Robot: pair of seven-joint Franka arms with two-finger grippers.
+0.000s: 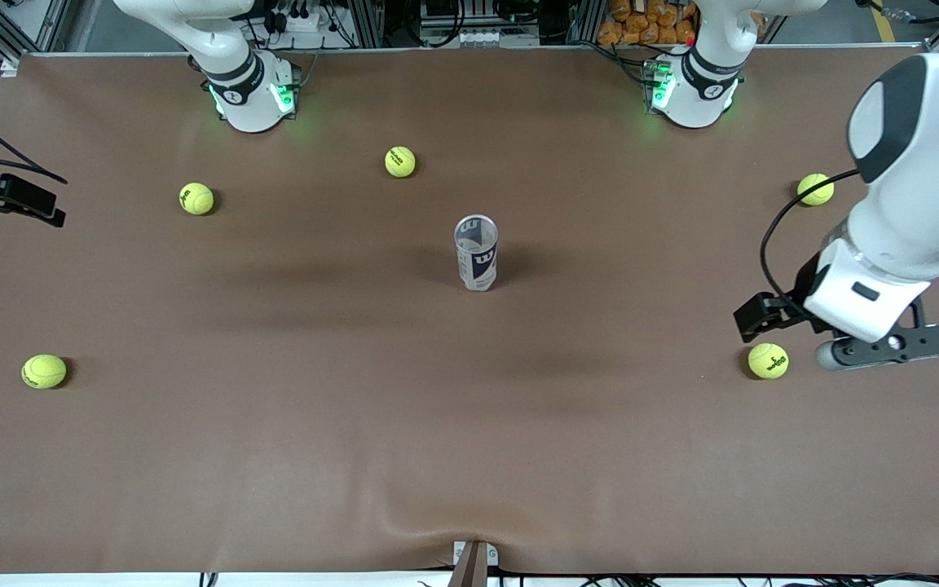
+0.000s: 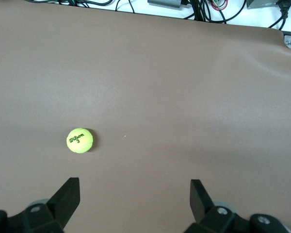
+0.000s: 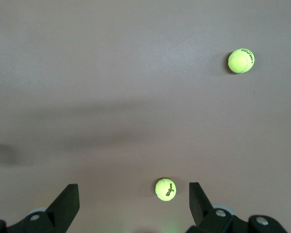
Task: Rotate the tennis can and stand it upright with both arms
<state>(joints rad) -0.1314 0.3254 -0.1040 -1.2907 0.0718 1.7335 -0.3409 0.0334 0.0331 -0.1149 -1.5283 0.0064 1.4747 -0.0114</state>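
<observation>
The tennis can stands upright in the middle of the table, open silvery rim up, navy and white label facing the front camera. It shows in neither wrist view. My left gripper hangs open and empty over the left arm's end of the table, far from the can and high above a tennis ball. In the left wrist view the gripper is wide open over the mat and a tennis ball. My right gripper is at the right arm's end of the table, far from the can. In the right wrist view it is open and empty.
Yellow-green tennis balls lie scattered on the brown mat: two near the right arm's base, one nearer the front camera, two near the left arm. The left wrist view shows a ball; the right wrist view shows two.
</observation>
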